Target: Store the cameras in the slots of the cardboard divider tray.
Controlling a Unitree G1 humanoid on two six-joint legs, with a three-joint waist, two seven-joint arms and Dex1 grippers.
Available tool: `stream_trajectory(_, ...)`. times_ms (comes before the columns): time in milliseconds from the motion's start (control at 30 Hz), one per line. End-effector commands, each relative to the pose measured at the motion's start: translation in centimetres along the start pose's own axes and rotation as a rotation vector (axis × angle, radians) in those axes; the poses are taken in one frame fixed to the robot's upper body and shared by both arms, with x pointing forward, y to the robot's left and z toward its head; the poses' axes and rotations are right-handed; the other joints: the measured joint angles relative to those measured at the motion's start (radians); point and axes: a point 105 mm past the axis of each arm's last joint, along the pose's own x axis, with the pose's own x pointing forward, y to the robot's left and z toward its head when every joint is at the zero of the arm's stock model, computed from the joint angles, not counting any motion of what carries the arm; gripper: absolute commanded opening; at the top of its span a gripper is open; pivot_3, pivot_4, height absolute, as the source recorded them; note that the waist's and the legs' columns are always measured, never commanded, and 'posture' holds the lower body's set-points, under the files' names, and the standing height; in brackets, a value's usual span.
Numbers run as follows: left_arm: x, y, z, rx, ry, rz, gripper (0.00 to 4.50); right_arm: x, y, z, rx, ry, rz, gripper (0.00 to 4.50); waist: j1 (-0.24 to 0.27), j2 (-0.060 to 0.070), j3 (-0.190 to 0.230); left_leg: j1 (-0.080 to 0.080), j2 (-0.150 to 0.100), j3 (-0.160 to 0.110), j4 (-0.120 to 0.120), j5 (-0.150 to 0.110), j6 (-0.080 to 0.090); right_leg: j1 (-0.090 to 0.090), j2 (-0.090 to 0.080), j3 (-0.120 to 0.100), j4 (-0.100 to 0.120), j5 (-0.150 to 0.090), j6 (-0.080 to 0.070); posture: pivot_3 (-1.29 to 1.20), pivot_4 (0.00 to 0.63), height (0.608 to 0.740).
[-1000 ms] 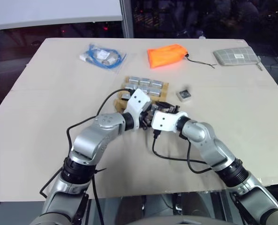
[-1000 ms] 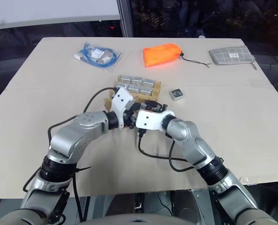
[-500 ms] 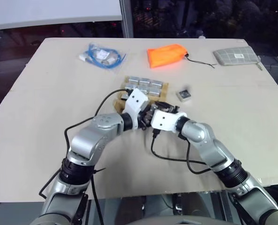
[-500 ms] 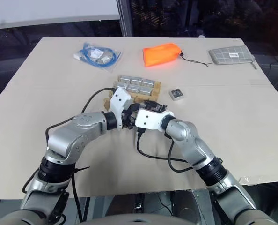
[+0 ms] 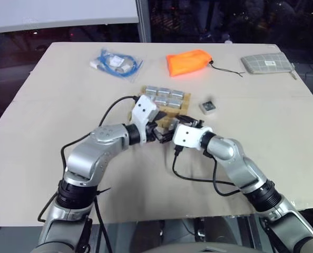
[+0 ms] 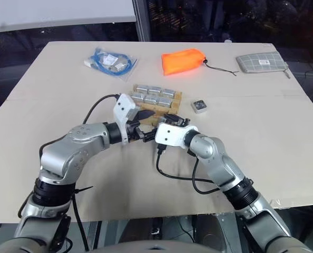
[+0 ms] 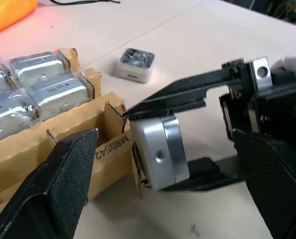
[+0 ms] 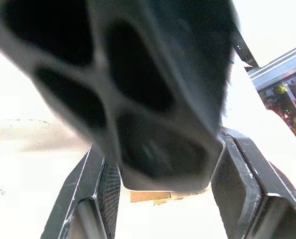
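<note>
Right gripper (image 7: 153, 149) clamps a camera (image 7: 160, 152) (rigid, likely slick metal) by its flat sides; left gripper (image 7: 163, 191) gapes empty.

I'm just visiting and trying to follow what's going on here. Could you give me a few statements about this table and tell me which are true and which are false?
1. The right tool is shut on a camera. True.
2. The left tool is clamped on that camera too. False: its fingers stand open on either side, apart from it.
3. One camera lies loose on the table, right of the tray. True.
4. The orange pouch sits inside the tray. False: it lies on the table beyond the tray.
5. The tray's far slots hold cameras. True.
</note>
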Motion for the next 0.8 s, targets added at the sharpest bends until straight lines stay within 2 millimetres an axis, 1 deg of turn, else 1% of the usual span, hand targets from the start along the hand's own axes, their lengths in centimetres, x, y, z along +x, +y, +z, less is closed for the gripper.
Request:
stream_trajectory(33, 0.2, -0.3, 0.9, 0.041, -0.029, 0.009, 4.45, -0.3, -1.4, 0.6, -0.005, -0.014, -0.051, 1.96, 0.001, 0.000, 0.000, 0.000, 0.000, 0.000, 0.000, 0.000, 0.000, 0.000, 0.000, 0.000, 0.000, 0.000, 0.000, 0.00, 0.150, 0.740)
stream_trajectory(167, 0.8, -0.6, 0.8, 0.046, -0.016, 0.021, 4.45, -0.2, -1.3, 0.9, -0.011, -0.021, -0.048, 1.96, 0.000, 0.000, 0.000, 0.000, 0.000, 0.000, 0.000, 0.000, 0.000, 0.000, 0.000, 0.000, 0.000, 0.000, 0.000, 0.00, 0.150, 0.740)
stream_trajectory(333, 1.0, -0.4, 0.6, 0.059, -0.001, 0.047, 4.45, -0.3, -1.5, 1.4, -0.027, -0.029, -0.050, 1.96, 0.000, 0.000, 0.000, 0.000, 0.000, 0.000, 0.000, 0.000, 0.000, 0.000, 0.000, 0.000, 0.000, 0.000, 0.000, 0.00, 0.150, 0.740)
stream_trajectory(400, 1.1, -0.3, 0.7, 0.062, -0.002, 0.055, 3.91, -0.3, -1.6, 1.6, -0.029, -0.032, -0.052, 1.96, 0.000, 0.000, 0.000, 0.000, 0.000, 0.000, 0.000, 0.000, 0.000, 0.000, 0.000, 0.000, 0.000, 0.000, 0.000, 0.00, 0.150, 0.740)
stream_trajectory(433, 1.1, -0.2, 0.7, 0.066, -0.004, 0.060, 3.51, -0.3, -1.6, 1.6, -0.028, -0.032, -0.051, 1.96, 0.000, 0.000, 0.000, 0.000, 0.000, 0.000, 0.000, 0.000, 0.000, 0.000, 0.000, 0.000, 0.000, 0.000, 0.000, 0.00, 0.150, 0.740)
stream_trajectory(533, 1.1, 0.0, 1.0, 0.070, -0.009, 0.070, 2.03, -0.4, -1.4, 1.5, -0.026, -0.027, -0.048, 1.96, 0.001, 0.000, 0.000, 0.000, 0.000, 0.000, 0.000, 0.000, 0.000, 0.000, 0.000, 0.000, -0.001, 0.000, 0.000, 0.00, 0.150, 0.740)
stream_trajectory(567, 1.1, 0.0, 1.0, 0.070, -0.009, 0.070, 1.85, -0.4, -1.4, 1.5, -0.026, -0.026, -0.048, 1.96, 0.001, 0.000, 0.000, 0.000, 0.000, 0.000, 0.000, 0.000, 0.000, 0.000, 0.000, 0.000, -0.001, 0.000, 0.000, 0.00, 0.150, 0.740)
stream_trajectory(600, 1.1, 0.0, 1.0, 0.070, -0.009, 0.069, 1.28, -0.4, -1.4, 1.5, -0.027, -0.025, -0.048, 1.96, 0.001, 0.000, 0.000, 0.000, 0.000, 0.000, 0.000, 0.000, 0.000, 0.000, 0.000, 0.000, -0.001, 0.000, 0.000, 0.00, 0.150, 0.740)
stream_trajectory(633, 1.1, 0.0, 1.0, 0.068, -0.009, 0.067, 0.88, -0.4, -1.5, 1.5, -0.029, -0.026, -0.049, 1.96, 0.001, 0.000, 0.000, 0.000, 0.000, 0.000, 0.000, 0.000, 0.000, 0.000, 0.000, 0.000, -0.001, 0.000, 0.000, 0.00, 0.150, 0.740)
stream_trajectory(800, 1.4, -0.7, 0.8, 0.058, -0.001, 0.041, 0.88, -0.3, -1.6, 1.9, -0.038, -0.035, -0.052, 1.96, 0.002, 0.000, 0.000, 0.000, 0.000, 0.000, 0.000, 0.000, 0.000, 0.000, 0.000, 0.000, -0.001, 0.000, 0.000, 0.00, 0.150, 0.740)
